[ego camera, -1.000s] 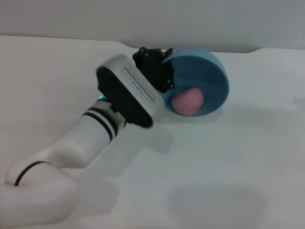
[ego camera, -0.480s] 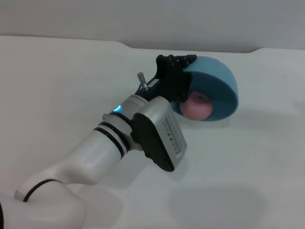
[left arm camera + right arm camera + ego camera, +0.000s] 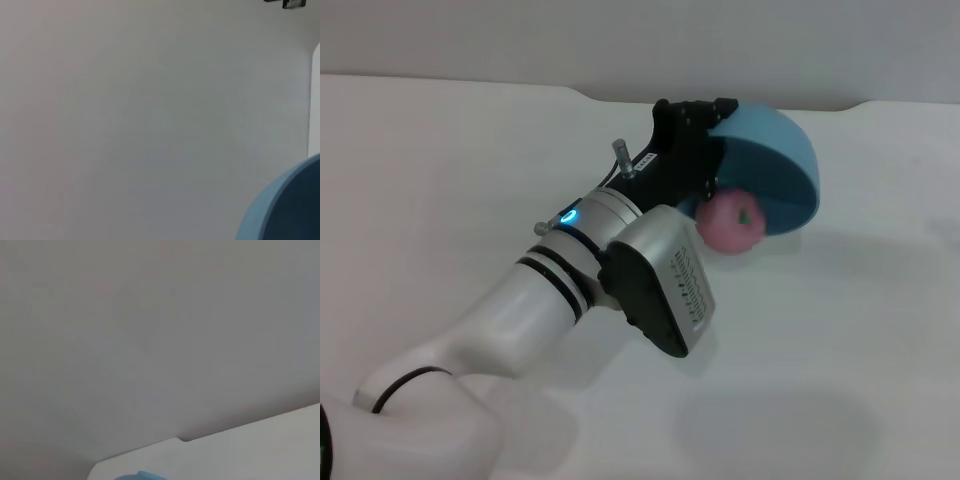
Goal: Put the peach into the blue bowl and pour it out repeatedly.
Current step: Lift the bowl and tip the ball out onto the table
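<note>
In the head view my left gripper (image 3: 705,150) is shut on the rim of the blue bowl (image 3: 775,160) and holds it tipped far over, mouth facing down and toward me. The pink peach (image 3: 732,223) with its dark green stem mark sits at the bowl's lower rim, half out, touching or just above the white table. A curved part of the bowl's outside shows in the left wrist view (image 3: 287,207), and a sliver of blue shows in the right wrist view (image 3: 142,476). My right gripper is out of view.
The white table (image 3: 840,340) spreads around the bowl, with its back edge against a grey wall (image 3: 620,40). My left forearm (image 3: 540,310) crosses the table's middle left.
My left wrist has rolled further and tipped the bowl more steeply. The peach has rolled from inside the bowl down to its lower rim.
</note>
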`<state>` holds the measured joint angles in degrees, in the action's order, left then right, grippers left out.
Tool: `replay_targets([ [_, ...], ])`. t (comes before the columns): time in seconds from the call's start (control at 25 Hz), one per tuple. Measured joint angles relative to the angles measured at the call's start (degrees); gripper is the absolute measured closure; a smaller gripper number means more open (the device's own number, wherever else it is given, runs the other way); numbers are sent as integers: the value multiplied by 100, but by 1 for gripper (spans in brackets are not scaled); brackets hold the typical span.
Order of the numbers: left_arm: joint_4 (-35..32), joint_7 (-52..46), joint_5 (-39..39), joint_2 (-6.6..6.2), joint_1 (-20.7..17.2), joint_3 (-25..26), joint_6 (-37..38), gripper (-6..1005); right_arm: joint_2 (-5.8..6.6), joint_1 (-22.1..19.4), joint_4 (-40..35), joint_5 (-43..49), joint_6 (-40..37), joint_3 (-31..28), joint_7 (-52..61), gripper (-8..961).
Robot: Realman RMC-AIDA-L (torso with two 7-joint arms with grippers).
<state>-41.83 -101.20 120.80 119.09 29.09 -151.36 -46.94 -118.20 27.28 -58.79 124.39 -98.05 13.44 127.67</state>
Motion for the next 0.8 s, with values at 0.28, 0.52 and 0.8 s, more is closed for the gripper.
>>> replay_targets([
  [0.28, 77, 410, 3, 0, 65, -65, -132, 999, 0, -17, 27, -4, 13, 0, -136, 503],
  [0.52, -17, 223, -374, 0, 88, -4, -136, 998, 9, -9, 34, -20, 39, 4, -418, 495],
  [0.8, -812, -676, -1632, -44, -62, 1045, 43, 998, -2, -113, 764, -1193, 23, 58, -2283, 485],
])
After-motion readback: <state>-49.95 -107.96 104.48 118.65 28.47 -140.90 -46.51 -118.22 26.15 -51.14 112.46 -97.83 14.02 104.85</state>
